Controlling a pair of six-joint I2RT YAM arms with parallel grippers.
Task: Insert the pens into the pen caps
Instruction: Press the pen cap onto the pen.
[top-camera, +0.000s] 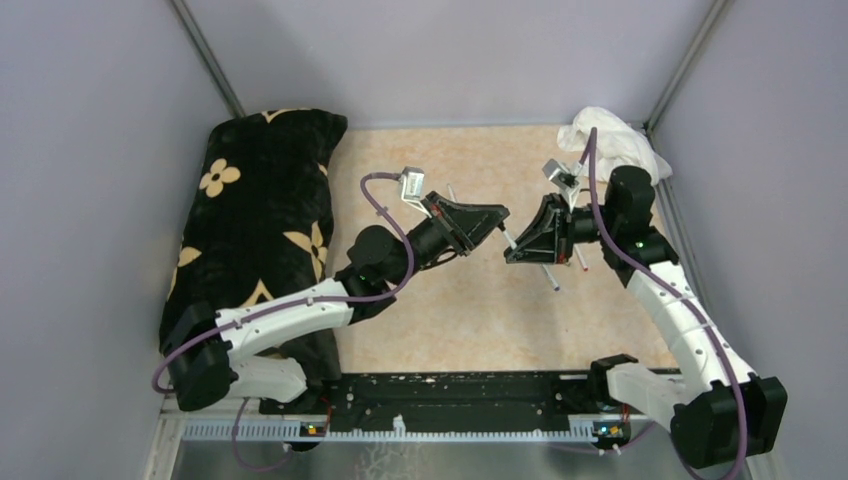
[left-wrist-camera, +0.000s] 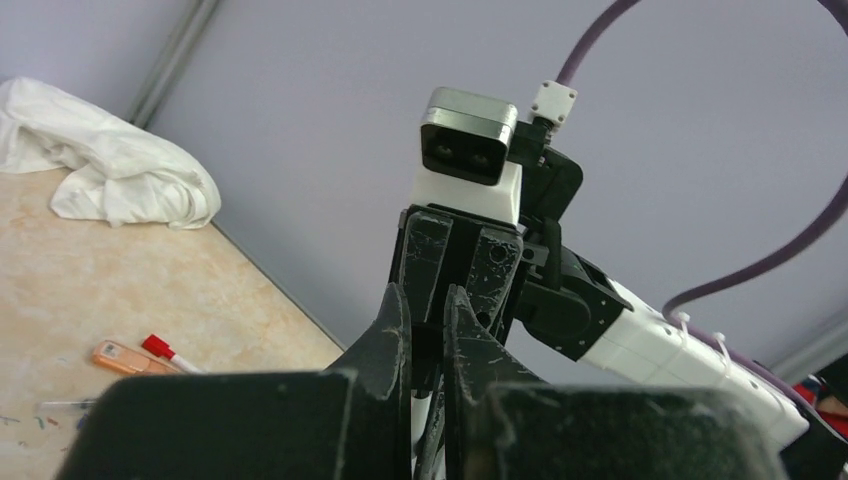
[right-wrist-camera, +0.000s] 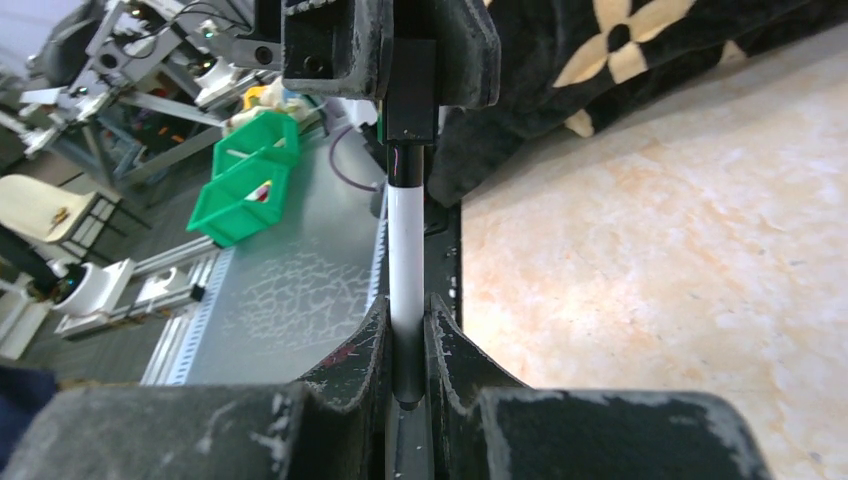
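Centre of the top view: the left gripper (top-camera: 499, 216) and the right gripper (top-camera: 512, 254) point at each other, tips close, with a thin white pen (top-camera: 507, 238) bridging the gap above the beige table (top-camera: 440, 330). Two more pens lie just below the right gripper, one white (top-camera: 548, 278) and one red-tipped (top-camera: 580, 262). A black flowered cushion (top-camera: 260, 220) fills the left side, and a white cloth (top-camera: 610, 135) sits at upper right.

In the left wrist view, the left gripper (left-wrist-camera: 428, 320) has its jaws drawn nearly together on something dark that cannot be made out from here. The right gripper (left-wrist-camera: 458, 270) faces it head-on. At lower left an orange highlighter (left-wrist-camera: 122, 356) and a red-capped pen (left-wrist-camera: 165, 350) lie side by side on the table, and the cloth (left-wrist-camera: 110, 170) is at upper left.

In the right wrist view, the right gripper (right-wrist-camera: 405, 335) is clamped on the white pen (right-wrist-camera: 405, 250). The pen's dark tip enters a black cap (right-wrist-camera: 411, 110) pinched by the left gripper (right-wrist-camera: 410, 60) at top centre. Green bins (right-wrist-camera: 250, 175) stand off the table at left.
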